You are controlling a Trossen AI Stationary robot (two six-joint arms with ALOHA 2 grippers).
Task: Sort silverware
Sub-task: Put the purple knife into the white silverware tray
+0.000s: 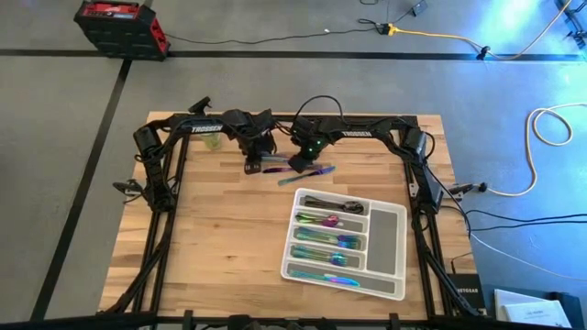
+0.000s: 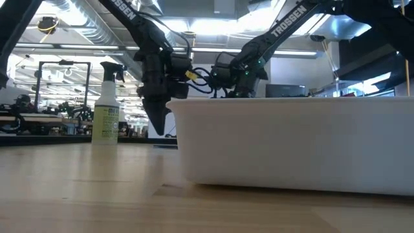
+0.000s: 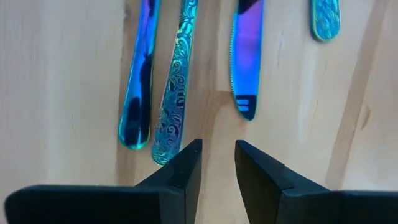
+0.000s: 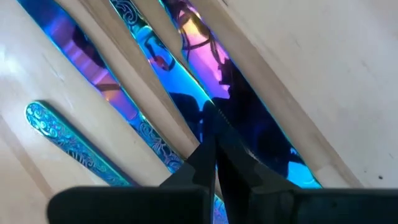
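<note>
Several iridescent pieces of silverware [image 1: 310,171] lie flat on the wooden table at its far middle, side by side. My left gripper [image 3: 217,155] hangs just above the wood near the ends of a blue piece [image 3: 137,87], a patterned handle [image 3: 174,99] and a knife blade [image 3: 247,62]. It is slightly open with only bare wood in the gap. My right gripper [image 4: 212,146] is shut and points down at the serrated edge of a wide purple-blue knife blade [image 4: 249,118]. More silverware [image 1: 326,240] lies sorted in the white tray [image 1: 385,240]. My right gripper's shut fingertips [image 4: 208,152] stand from above at the serrated edge of the knife blade [image 4: 224,124], beside a patterned handle [image 4: 155,143]. I cannot tell whether they touch the blade or hover just over it.
The white tray's near wall [image 2: 291,142] fills the low view and hides the right gripper's tips there. A yellow-green spray bottle [image 2: 107,103] stands at the table's far left [image 1: 212,142]. Bare wood lies to the left and near side of the tray.
</note>
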